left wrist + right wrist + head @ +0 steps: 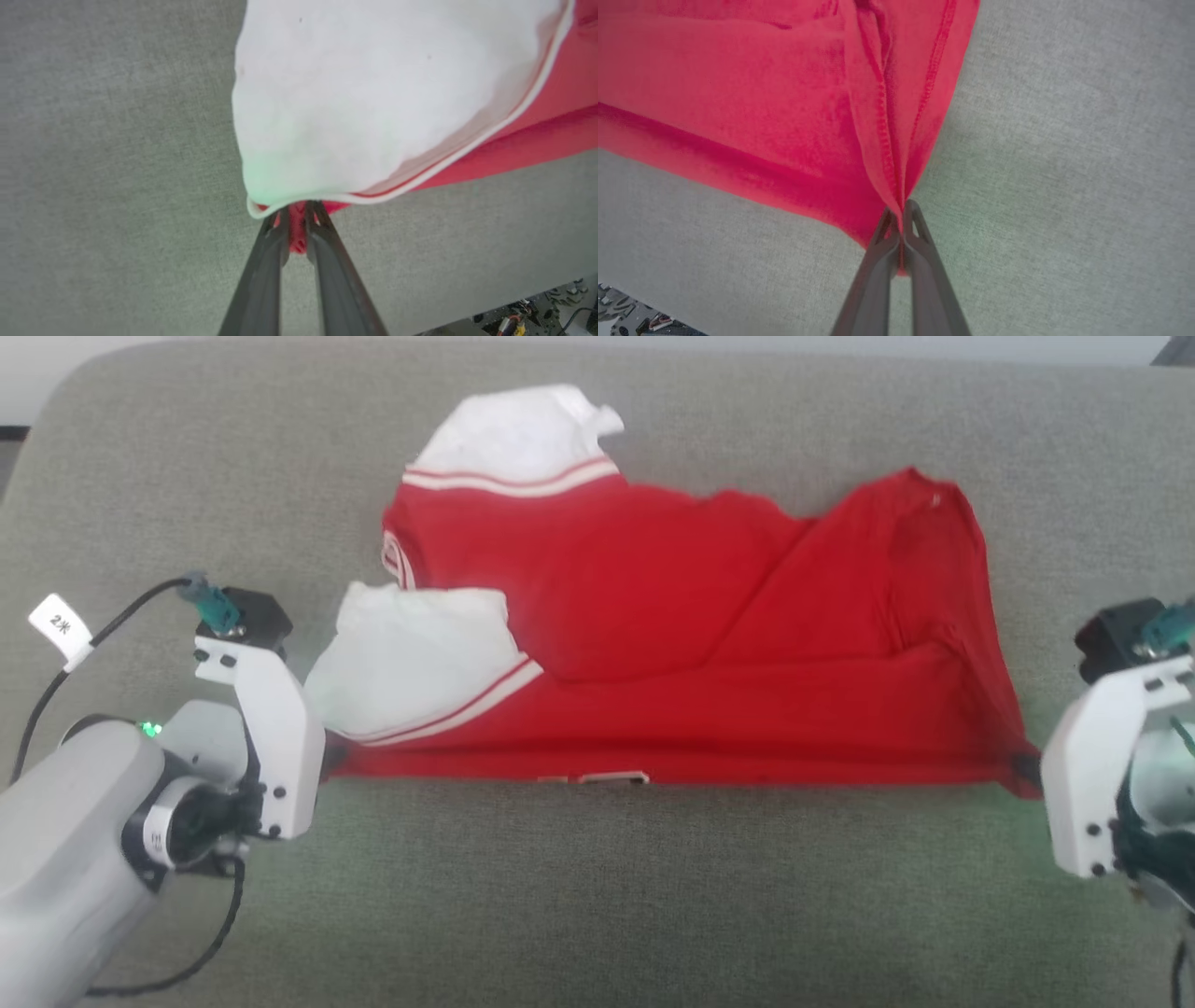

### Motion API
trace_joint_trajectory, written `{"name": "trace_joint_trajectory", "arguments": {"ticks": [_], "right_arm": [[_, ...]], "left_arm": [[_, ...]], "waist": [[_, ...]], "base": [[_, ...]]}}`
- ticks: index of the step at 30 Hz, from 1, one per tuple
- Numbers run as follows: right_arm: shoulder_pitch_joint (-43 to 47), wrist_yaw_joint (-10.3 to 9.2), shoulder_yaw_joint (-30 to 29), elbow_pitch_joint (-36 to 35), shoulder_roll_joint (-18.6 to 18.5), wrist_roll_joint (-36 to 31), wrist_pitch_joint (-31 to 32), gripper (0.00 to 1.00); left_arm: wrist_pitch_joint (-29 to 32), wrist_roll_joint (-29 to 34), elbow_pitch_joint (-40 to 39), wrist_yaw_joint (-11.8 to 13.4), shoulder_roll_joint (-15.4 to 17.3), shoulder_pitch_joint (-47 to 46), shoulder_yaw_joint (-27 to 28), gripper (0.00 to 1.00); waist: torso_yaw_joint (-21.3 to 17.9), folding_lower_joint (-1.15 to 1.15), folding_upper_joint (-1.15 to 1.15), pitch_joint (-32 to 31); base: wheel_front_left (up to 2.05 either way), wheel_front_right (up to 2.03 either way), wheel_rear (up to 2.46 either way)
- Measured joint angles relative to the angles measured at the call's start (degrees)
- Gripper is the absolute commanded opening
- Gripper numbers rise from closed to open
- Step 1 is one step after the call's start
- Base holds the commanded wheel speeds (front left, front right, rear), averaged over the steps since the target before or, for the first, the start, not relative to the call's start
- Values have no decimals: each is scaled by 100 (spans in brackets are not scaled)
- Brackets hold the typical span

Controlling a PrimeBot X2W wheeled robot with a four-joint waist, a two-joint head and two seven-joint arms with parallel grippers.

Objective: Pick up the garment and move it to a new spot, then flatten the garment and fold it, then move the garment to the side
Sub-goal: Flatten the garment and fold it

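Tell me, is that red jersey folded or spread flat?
Partly folded, rumpled: the jersey has a white sleeve flipped over its red body, with diagonal creases.

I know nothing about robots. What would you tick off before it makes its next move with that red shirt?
1. Left gripper shut on the garment's near left corner: ok.
2. Right gripper shut on the near right corner: ok.
3. Near hem pulled straight between the two grips: ok.
4. Garment lying flat on the gray surface: not ok; a white sleeve is folded over the red body, and creases run across it.
5. How many cloth layers each grip holds: cannot tell.
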Motion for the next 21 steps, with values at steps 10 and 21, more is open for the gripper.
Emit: {"name": "trace_joint_trajectory", "arguments": {"ticks": [10,21], "right_arm": [[826,0,-316,-337,177,162,318,0],[867,-1,-216,-9,387,11,-203,100]], "left_arm": [[179,-167,-1265,754,498,863,-56,0],[-20,-315,-936,779,360,1061,-5,100]], "waist": [[41,0,0,-159],[-50,0,0,-198]], "base": [[0,0,0],[0,0,0]]}}
